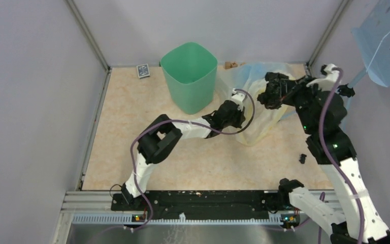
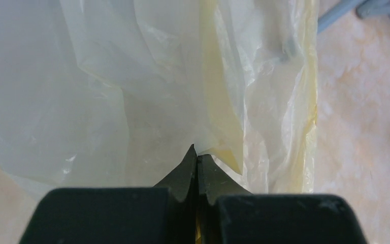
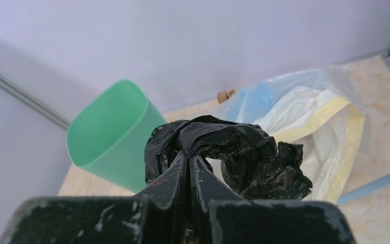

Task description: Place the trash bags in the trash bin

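Observation:
The crumpled glossy black trash bag (image 3: 233, 155) hangs from my right gripper (image 3: 189, 157), whose jaws are shut on a fold of it. In the top view the bag (image 1: 274, 90) is held above the pale plastic heap, to the right of the mint-green trash bin (image 1: 189, 76). The bin (image 3: 109, 134) stands upright and open, to the left of the bag in the right wrist view. My left gripper (image 2: 197, 155) is shut on a fold of the pale yellowish plastic heap (image 2: 183, 91), at the heap's left edge in the top view (image 1: 232, 113).
The pale translucent yellowish-blue heap (image 1: 261, 104) lies at the back right. A light-blue perforated panel (image 1: 388, 40) hangs at the upper right. A small blue card box (image 1: 142, 70) and a small brown object (image 1: 229, 65) lie by the back wall. A small black piece (image 1: 302, 158) lies at the right.

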You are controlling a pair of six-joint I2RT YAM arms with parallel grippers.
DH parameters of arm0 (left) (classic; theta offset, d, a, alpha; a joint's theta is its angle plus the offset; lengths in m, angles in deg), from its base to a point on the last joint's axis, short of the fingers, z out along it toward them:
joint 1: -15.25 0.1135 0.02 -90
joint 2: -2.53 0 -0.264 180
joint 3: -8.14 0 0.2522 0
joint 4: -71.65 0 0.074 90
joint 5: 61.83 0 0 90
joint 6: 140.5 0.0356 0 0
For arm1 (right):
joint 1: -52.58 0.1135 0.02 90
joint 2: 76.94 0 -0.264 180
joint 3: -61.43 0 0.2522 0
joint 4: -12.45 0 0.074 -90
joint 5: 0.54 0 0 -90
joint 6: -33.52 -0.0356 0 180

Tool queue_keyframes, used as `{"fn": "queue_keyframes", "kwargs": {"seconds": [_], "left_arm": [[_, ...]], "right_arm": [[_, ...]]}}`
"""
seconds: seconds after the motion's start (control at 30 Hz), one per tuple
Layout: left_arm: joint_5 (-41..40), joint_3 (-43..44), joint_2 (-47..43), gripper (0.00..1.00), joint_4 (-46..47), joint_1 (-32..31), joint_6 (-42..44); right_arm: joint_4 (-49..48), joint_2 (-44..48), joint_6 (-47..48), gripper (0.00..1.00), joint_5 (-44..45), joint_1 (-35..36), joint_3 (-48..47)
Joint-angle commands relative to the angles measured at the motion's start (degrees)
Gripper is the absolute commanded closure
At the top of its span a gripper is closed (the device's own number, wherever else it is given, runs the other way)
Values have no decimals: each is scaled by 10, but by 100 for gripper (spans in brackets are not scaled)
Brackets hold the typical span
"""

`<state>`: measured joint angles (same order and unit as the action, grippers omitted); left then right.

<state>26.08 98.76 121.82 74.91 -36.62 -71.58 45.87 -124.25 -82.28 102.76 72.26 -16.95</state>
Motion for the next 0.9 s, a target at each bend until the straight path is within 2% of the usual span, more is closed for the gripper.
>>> {"fn": "queue_keyframes", "kwargs": {"seconds": [0.0, 0.07, 0.1, 0.17, 0.23, 0.27, 0.3, 0.37, 0.47, 0.53, 0.7, 0.77, 0.87], "left_arm": [[11, 137, 89, 100, 77, 5, -14], [17, 206, 139, 100, 75, 12, -26], [49, 245, 157, 99, 64, 17, -35], [78, 300, 174, 88, 38, 26, -49], [86, 305, 156, 72, 29, 28, -43], [87, 289, 137, 60, 29, 28, -34], [87, 267, 114, 44, 29, 28, -27], [90, 202, 59, 30, 24, 28, -14], [97, 102, -43, 23, -1, 28, -9], [95, 21, -125, 20, -22, 27, -16], [63, -139, -326, 5, -115, 27, -47], [33, -175, -387, 3, -175, 28, -50], [-57, -212, -471, 1, -265, 30, -82]], "right_arm": [[56, 29, 33, 100, 68, -4, -50], [62, 42, 38, 100, 74, -4, -55], [64, 46, 40, 100, 73, -4, -56], [75, 51, 41, 100, 65, -4, -61], [81, 56, 43, 100, 46, -4, -62], [81, 59, 46, 100, 30, -4, -62], [83, 60, 48, 100, 11, -4, -61], [87, 63, 49, 100, -27, -4, -56], [102, 69, 29, 100, -81, -4, -37], [103, 70, 16, 100, -147, -4, -14], [23, 43, -18, 100, -376, 2, 70], [-20, 26, -36, 100, -403, 26, 88], [-42, -8, -15, 100, -383, 90, 64]]}}
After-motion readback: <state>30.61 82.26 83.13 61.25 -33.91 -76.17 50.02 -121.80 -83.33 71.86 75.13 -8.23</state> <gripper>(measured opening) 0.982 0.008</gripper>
